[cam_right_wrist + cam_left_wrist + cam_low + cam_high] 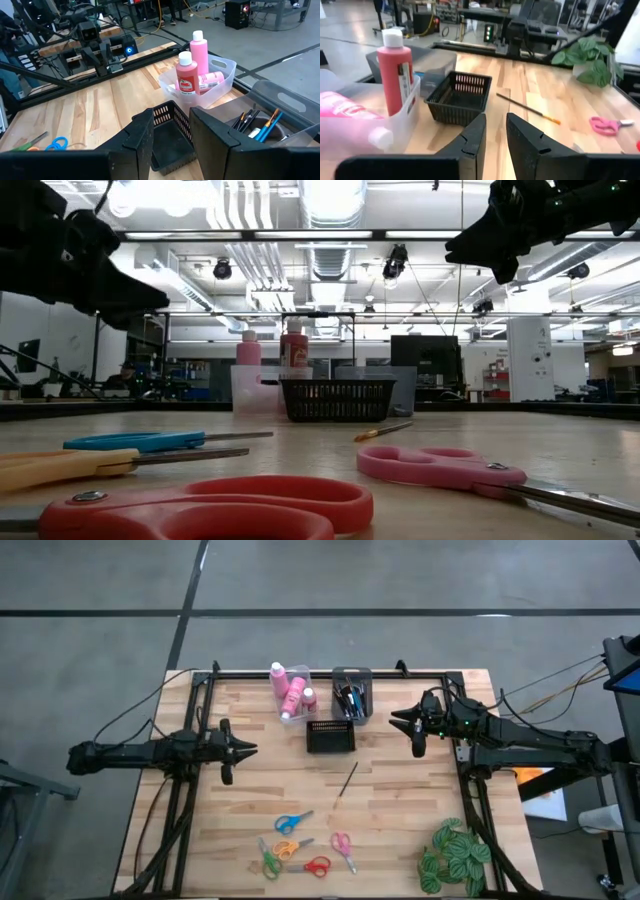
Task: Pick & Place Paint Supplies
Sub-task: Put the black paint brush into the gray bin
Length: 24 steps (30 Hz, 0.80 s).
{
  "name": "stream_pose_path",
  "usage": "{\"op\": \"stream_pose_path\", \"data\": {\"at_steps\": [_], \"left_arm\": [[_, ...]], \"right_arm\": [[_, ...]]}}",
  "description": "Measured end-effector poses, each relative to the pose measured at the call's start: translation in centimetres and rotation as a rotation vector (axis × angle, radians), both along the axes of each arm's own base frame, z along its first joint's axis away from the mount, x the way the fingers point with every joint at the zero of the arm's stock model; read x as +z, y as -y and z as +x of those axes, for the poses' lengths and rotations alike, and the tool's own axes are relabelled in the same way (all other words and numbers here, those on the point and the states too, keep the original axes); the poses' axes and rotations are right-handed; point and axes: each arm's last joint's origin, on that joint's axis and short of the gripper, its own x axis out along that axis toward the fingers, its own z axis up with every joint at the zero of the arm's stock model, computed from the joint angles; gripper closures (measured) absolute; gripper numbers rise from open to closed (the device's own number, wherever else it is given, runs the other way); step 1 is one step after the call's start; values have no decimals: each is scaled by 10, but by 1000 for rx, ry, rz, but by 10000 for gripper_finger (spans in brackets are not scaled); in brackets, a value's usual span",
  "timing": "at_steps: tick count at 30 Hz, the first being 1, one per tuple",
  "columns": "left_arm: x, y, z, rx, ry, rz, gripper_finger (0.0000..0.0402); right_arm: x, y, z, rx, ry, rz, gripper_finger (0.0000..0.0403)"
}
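At table's left, left gripper (243, 750) hovered narrowly parted, empty. Pink bottles (289, 688) already in clear bin (283, 715), brushes (350, 698) binned; one paintbrush (346, 780) and five scissors (300, 846) left on wood. Right gripper (401, 721) slightly parted, empty.

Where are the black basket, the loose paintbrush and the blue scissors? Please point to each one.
black basket (330, 736): high view, on its open middle.
loose paintbrush (346, 780): high view, on the middle of its handle.
blue scissors (290, 823): high view, on the handles.
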Motion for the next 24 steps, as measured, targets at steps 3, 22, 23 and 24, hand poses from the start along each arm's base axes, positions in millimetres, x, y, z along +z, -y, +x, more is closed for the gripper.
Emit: {"op": "stream_pose_path", "data": {"at_steps": [3,22,23,24], "left_arm": [[0,0,0,-3,-13,0,322],[-1,0,1,-4,-24,1,323],[-1,0,1,-4,-24,1,323],[-1,0,1,-4,-24,1,323]], "right_arm": [[0,0,0,0,0,-2,278],[6,-1,12,83,98,73,278],[3,-4,16,160,60,13,278],[1,-6,21,238,29,-50,278]]}}
